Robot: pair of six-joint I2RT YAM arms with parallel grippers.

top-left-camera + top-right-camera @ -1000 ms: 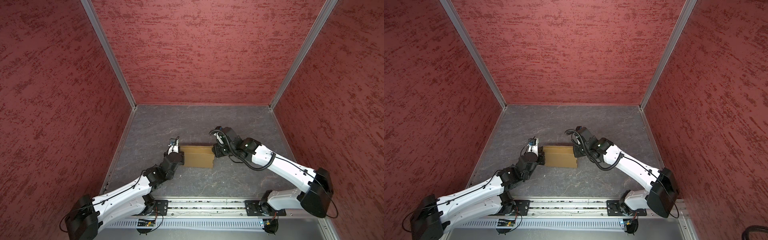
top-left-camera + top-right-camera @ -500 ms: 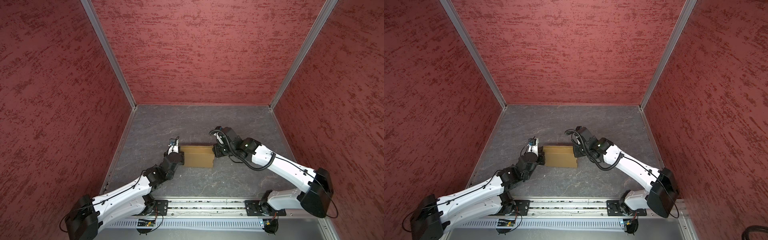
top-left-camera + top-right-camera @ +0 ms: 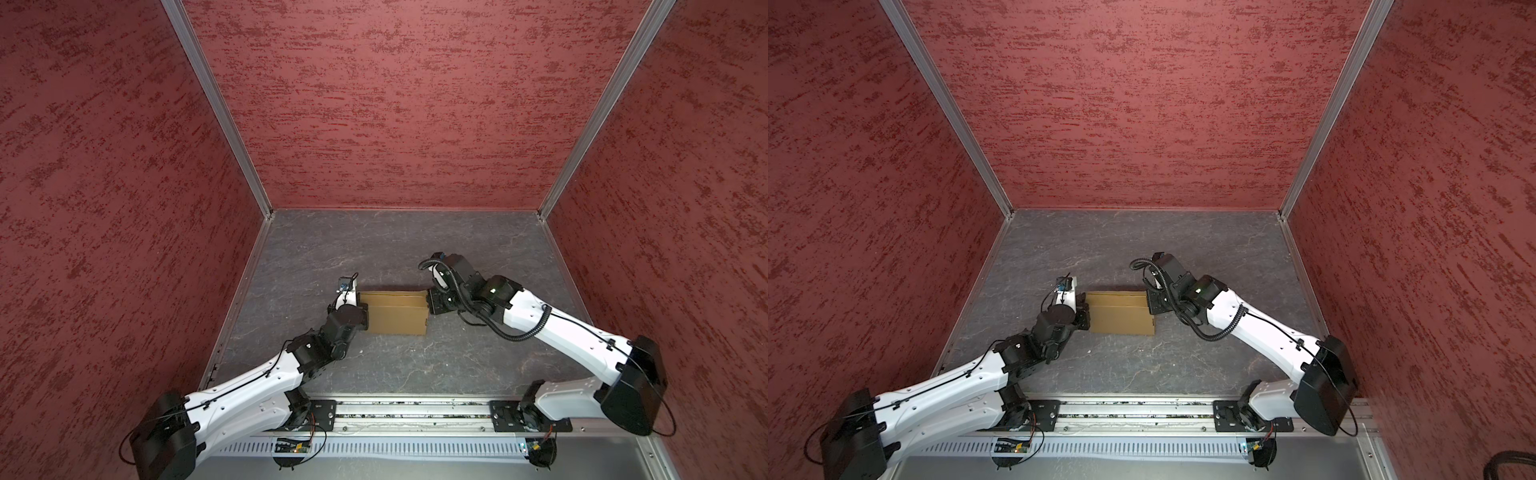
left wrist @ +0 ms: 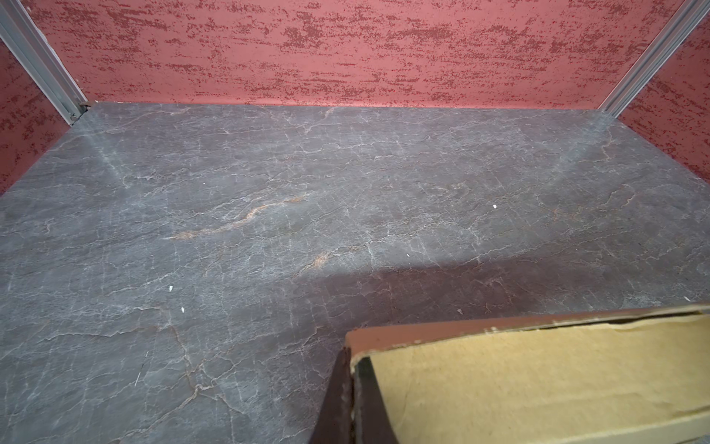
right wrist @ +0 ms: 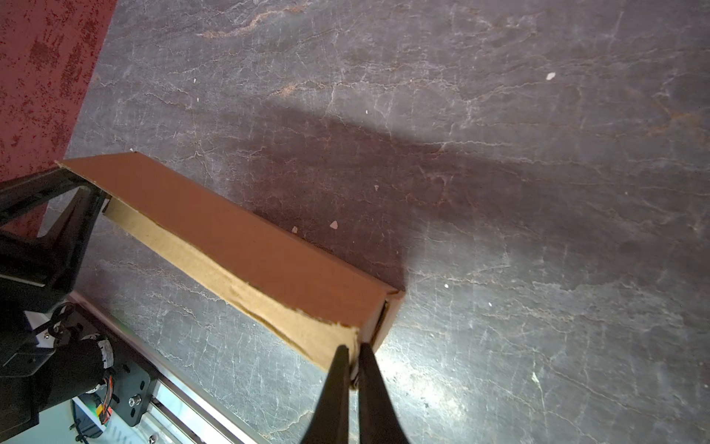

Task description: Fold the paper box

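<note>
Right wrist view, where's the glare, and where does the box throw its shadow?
Right wrist view: a bright glare patch sits on the table beside the box corner, and the box's shadow runs as a dark band across the table behind it. Left wrist view: a softer shadow lies along the box's outer wall.

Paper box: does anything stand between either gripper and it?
Nothing visible does. The left gripper is closed on the wall at the left end of the paper box, and the right gripper is closed on the wall at its right end.
</note>
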